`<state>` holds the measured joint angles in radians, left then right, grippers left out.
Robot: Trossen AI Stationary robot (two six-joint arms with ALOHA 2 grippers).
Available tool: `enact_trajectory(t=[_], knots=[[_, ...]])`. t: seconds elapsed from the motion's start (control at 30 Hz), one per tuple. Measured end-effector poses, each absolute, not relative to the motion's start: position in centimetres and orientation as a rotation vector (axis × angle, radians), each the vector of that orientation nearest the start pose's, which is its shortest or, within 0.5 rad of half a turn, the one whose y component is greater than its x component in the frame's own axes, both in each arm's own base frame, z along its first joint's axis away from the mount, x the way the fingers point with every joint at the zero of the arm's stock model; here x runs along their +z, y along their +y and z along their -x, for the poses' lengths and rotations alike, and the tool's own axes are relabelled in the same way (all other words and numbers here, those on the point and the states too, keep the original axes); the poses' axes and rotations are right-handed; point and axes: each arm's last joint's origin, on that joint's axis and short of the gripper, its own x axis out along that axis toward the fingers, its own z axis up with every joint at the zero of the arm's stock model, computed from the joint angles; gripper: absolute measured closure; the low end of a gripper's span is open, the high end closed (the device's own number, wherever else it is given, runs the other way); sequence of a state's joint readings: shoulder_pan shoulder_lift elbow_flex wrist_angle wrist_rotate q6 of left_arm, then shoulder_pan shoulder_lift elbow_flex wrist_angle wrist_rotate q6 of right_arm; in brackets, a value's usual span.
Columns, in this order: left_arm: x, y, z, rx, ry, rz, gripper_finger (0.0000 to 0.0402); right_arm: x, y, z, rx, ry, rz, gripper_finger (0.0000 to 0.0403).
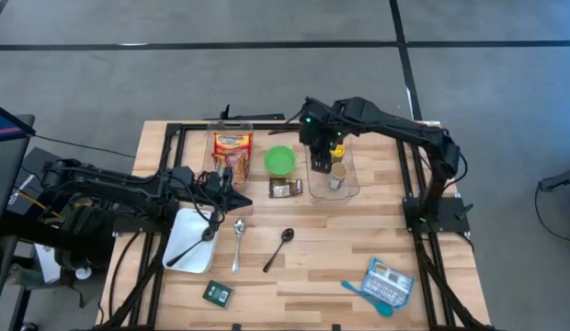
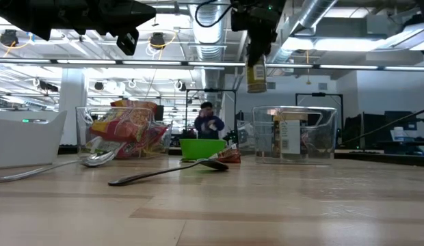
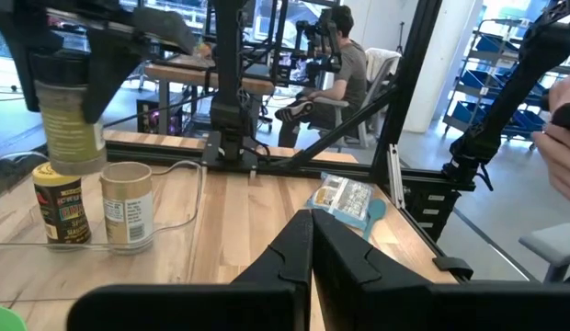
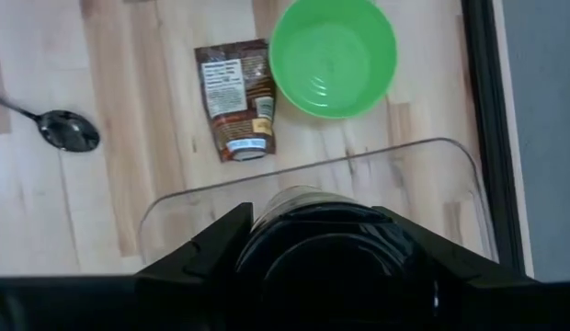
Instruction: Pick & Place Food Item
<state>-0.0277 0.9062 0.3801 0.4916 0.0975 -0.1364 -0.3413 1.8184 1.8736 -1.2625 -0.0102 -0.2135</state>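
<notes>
My right gripper (image 2: 256,48) is shut on a spice jar (image 2: 256,74) with a yellowish label, held above a clear plastic bin (image 2: 294,133) at the table's far right. The held jar also shows in the left wrist view (image 3: 72,119). Two more jars (image 3: 60,202) (image 3: 127,207) stand upright on the bin's floor below it. My left gripper (image 1: 237,191) is shut and empty above the table's middle left, near a white tray (image 1: 193,239). My right gripper pinches the jar's top end, at its black lid (image 4: 326,267), between its two fingers (image 4: 207,248). The fingers come from above, pointing down. The jar hangs upright below them, lifted clear above the bin's rim.
A green bowl (image 1: 280,161) and a brown packet (image 1: 286,188) lie left of the bin. A second clear bin with snack bags (image 1: 232,152) stands farther left. Spoons (image 1: 279,248) (image 1: 238,241), a small dark packet (image 1: 217,292) and a blue packet (image 1: 388,283) lie nearer the front edge.
</notes>
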Motion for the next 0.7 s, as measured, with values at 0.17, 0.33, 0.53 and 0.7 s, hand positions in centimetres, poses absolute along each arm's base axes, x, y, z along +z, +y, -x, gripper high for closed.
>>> enact_trajectory(t=[0.17,0.33,0.53,0.7], knots=[[23.7,-0.8,-19.6,-0.123,0.043,0.137,0.0401,34.1,-13.1,-33.7,-0.17,1.212,-0.036,0.021],[23.7,-0.8,-19.6,-0.123,0.043,0.137,0.0401,31.9,-13.9,-33.7,-0.164,1.234,-0.039,0.0206],[23.7,-0.8,-19.6,-0.123,0.043,0.137,0.0401,29.1,-15.6,-33.5,-0.18,1.228,-0.03,0.021],[23.7,-0.8,-19.6,-0.123,0.043,0.137,0.0401,27.0,-16.6,-33.1,-0.182,1.227,-0.023,0.0208]])
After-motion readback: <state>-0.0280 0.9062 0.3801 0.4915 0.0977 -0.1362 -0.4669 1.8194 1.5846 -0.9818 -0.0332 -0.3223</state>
